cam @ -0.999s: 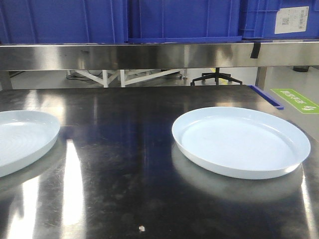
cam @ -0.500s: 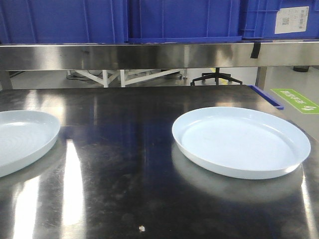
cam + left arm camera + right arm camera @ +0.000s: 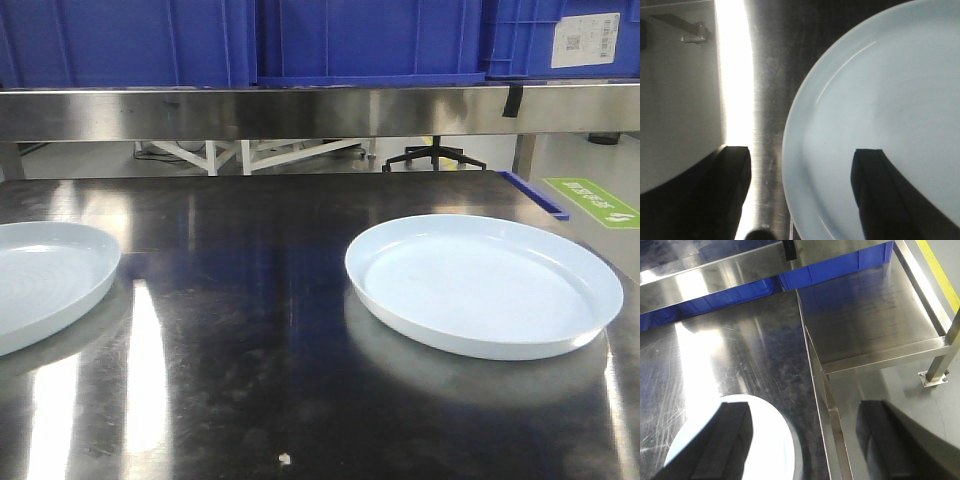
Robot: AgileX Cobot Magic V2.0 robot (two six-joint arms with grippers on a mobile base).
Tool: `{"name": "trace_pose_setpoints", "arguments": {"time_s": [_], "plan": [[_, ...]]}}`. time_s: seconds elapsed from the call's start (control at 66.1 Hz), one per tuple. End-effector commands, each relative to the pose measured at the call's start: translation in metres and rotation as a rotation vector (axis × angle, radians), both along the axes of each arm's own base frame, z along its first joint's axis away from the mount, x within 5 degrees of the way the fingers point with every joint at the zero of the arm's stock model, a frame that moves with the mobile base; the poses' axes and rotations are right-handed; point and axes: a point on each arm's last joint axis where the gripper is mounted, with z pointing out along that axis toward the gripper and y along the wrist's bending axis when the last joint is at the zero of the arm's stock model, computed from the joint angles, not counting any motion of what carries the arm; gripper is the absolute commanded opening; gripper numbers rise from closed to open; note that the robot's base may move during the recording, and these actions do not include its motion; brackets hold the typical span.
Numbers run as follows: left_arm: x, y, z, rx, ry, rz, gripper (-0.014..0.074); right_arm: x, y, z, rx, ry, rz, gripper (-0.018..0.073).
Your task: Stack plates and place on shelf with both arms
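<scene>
One glossy, pale blue-white round plate lies flat at the right of the table. An identical second plate lies well apart at the left.

The right plate is glossy pale blue-white and plain; the left plate is the same tint, with what may be faint concentric rings. The counter is dark steel streaked with white glare. The crates are blue, their label white.
</scene>
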Motion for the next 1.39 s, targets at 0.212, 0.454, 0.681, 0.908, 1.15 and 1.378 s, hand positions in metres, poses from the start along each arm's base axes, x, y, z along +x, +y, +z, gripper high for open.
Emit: {"name": "trace_pose_setpoints", "arguments": {"time_s": [0.212, 0.454, 0.681, 0.908, 1.15, 1.378], "plan": [[0.005, 0.011, 0.018, 0.002, -0.099, 0.045, 0.0475, 0.0, 0.0, 0.019, -0.005, -0.11, -0.001, 0.055], [0.006, 0.019, 0.018, -0.025, -0.108, 0.09, 0.0475, 0.0, 0.0, 0.019, -0.005, -0.106, 0.0, 0.055], [0.006, 0.017, 0.018, -0.047, -0.117, 0.097, 0.0475, 0.0, 0.0, 0.019, -0.005, -0.106, 0.0, 0.055], [0.007, 0.017, 0.018, -0.049, -0.126, 0.094, 0.0475, 0.0, 0.0, 0.019, -0.001, -0.105, 0.0, 0.055], [0.008, 0.017, 0.018, -0.051, -0.135, 0.092, 0.0475, 0.0, 0.0, 0.019, 0.0, -0.105, 0.0, 0.055], [0.008, 0.017, 0.019, -0.054, -0.138, 0.092, 0.0475, 0.0, 0.0, 0.019, 0.0, -0.105, 0.0, 0.055]]}}
